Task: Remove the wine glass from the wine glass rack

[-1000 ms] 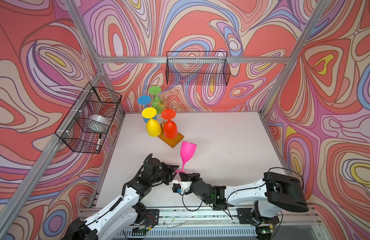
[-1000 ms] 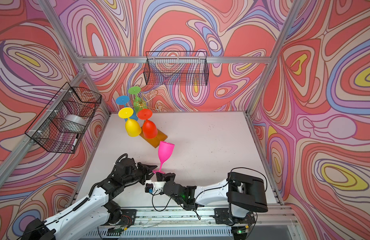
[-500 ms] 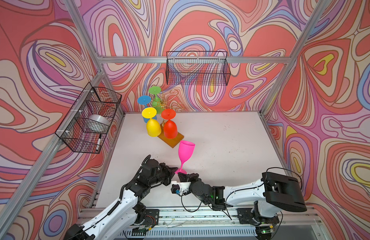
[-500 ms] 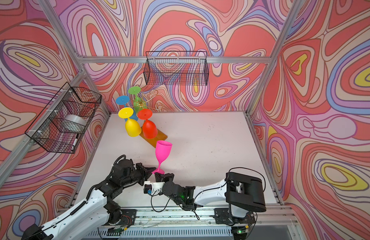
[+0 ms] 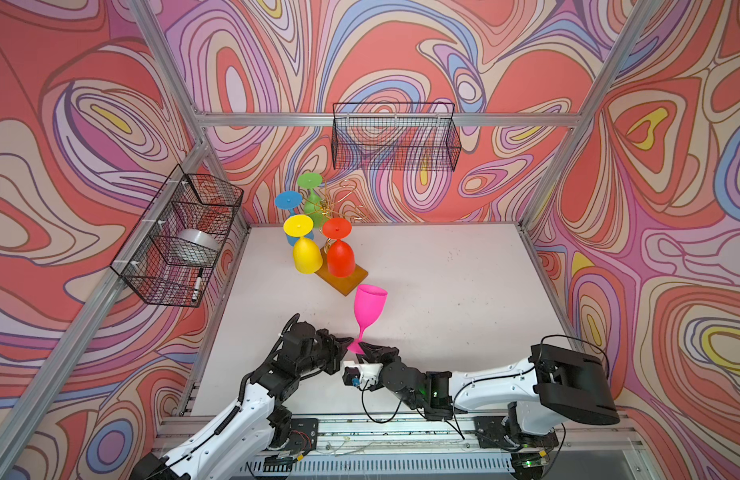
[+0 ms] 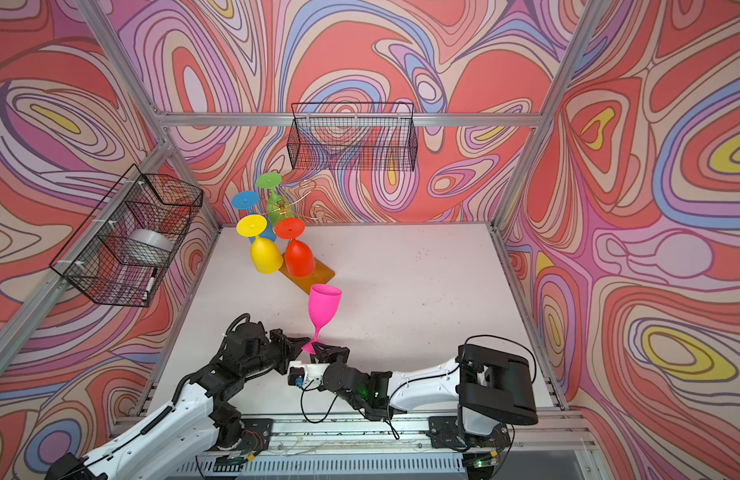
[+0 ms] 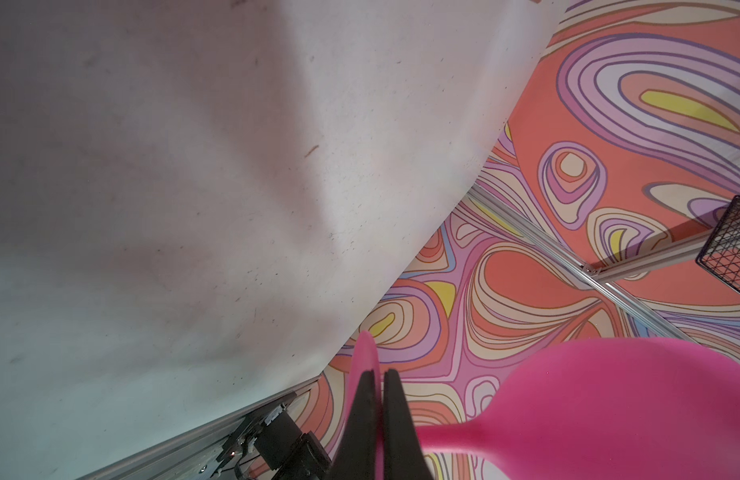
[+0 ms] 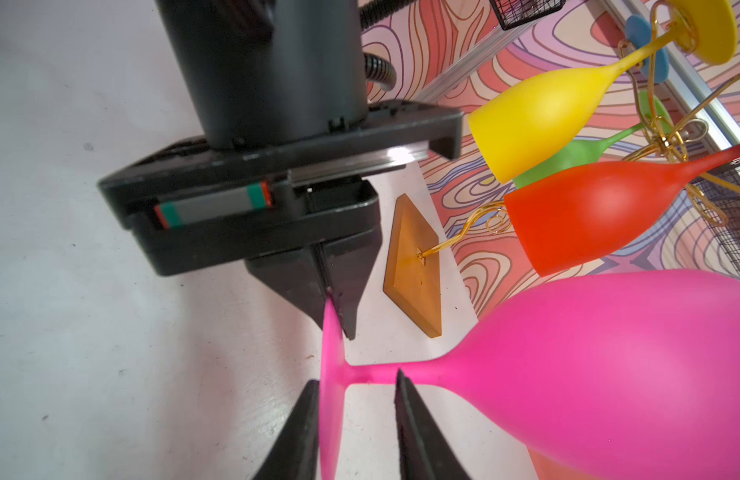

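Pink wine glass (image 5: 370, 305), foot pinched tight in left claw (image 7: 378, 373); right claw (image 8: 356, 377) parted around foot.

No readable text, label, brand or number is showing in any view; the walls (image 5: 401, 62) are carrying only swirling coloured patterns.

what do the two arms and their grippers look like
White link shells, black joints on the left arm and right arm. Black ribbed hose on the left, thin black cables on the right. Black left gripper and right gripper, tapered wedge fingers.
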